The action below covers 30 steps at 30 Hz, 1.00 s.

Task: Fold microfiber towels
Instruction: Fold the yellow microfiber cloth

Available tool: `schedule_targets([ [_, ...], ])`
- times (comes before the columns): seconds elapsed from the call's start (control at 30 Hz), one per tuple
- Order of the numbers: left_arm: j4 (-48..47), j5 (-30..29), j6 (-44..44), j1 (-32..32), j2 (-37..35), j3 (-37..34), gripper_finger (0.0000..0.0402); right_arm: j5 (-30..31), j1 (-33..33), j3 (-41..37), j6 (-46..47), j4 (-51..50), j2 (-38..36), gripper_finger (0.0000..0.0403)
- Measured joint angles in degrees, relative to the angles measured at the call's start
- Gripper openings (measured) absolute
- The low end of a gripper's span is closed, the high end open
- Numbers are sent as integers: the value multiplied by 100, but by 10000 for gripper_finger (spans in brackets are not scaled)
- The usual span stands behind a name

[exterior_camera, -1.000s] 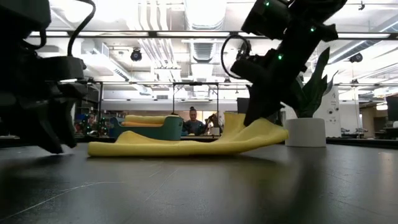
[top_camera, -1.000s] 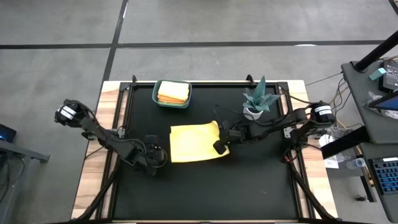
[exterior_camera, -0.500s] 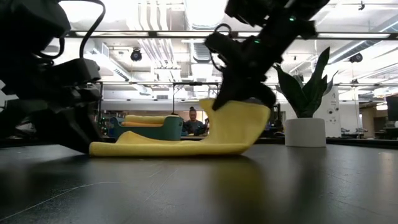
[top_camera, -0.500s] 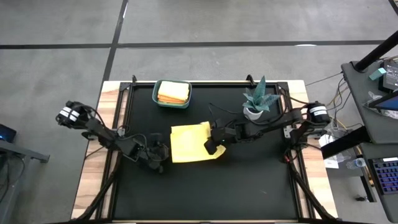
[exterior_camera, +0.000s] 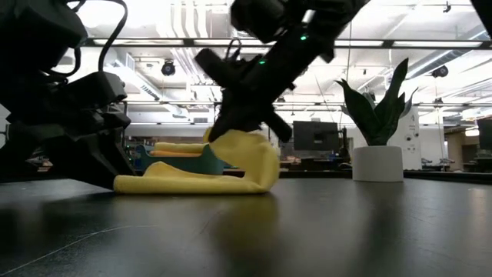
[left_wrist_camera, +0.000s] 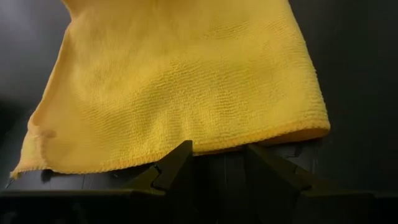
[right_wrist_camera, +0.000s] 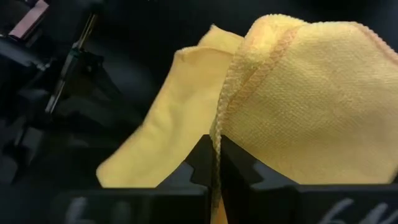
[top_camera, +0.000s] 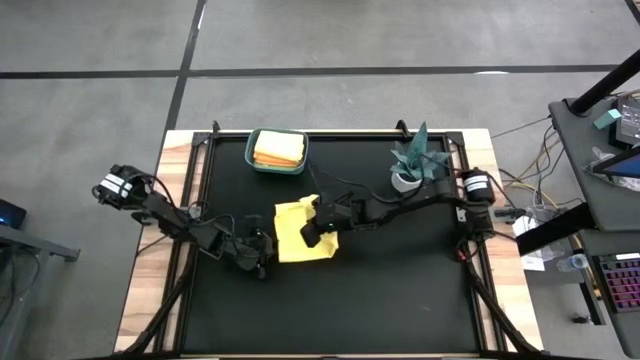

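Note:
A yellow microfiber towel (top_camera: pixel 296 235) lies on the black table top, its right part lifted and curled over toward the left (exterior_camera: pixel 250 158). My right gripper (top_camera: pixel 314 226) is above the towel's middle, shut on the raised edge. My left gripper (top_camera: pixel 258 250) is low at the towel's near-left corner. It is open, with its fingertips (left_wrist_camera: pixel 181 155) right at the towel's hem (left_wrist_camera: pixel 205 144). The towel's left part (exterior_camera: pixel 161 183) lies flat on the table. My right gripper pinches the towel's hemmed edge (right_wrist_camera: pixel 222 121) between its two fingers, near a corner; it looks like a single layer. The fingers slant down from the table's right side. The held edge is lifted clear and the cloth bends slackly below it onto the flat part. My left gripper's fingertips stand at the near-left hem; I cannot tell whether they touch it.
A teal bin (top_camera: pixel 277 165) holding folded yellow and orange towels stands at the far side, left of centre. A potted plant (top_camera: pixel 413 165) in a white pot stands at the far right. Bare black table lies near and to the right of the towel.
My right gripper has gone toward the table's left, still shut on the towel's right edge. That edge has been carried up and over, so the towel's right part is now curled up over its left part, which has stayed flat. My left gripper has edged toward the towel's near-left corner.

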Motion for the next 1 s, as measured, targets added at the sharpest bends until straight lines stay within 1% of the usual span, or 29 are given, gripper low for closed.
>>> schedule_targets([
  [0.3, 23, 29, 9, 0, 28, -13, 132, 3, 0, 1058, -389, -60, 926, 9],
  [0.47, 37, 33, 9, 0, 31, -26, 132, 28, -9, 1459, -645, -87, 1284, 9],
  [0.67, 72, 38, 11, 0, 31, -39, 132, 480, -22, 1574, -743, -95, 1387, 9],
  [0.87, 139, 38, 23, 0, 31, -55, 132, 383, -29, 1605, -743, -39, 1414, 9],
  [1.0, 151, 47, 22, 0, 31, -57, 132, 140, -20, 1605, -735, 0, 1414, 29],
])
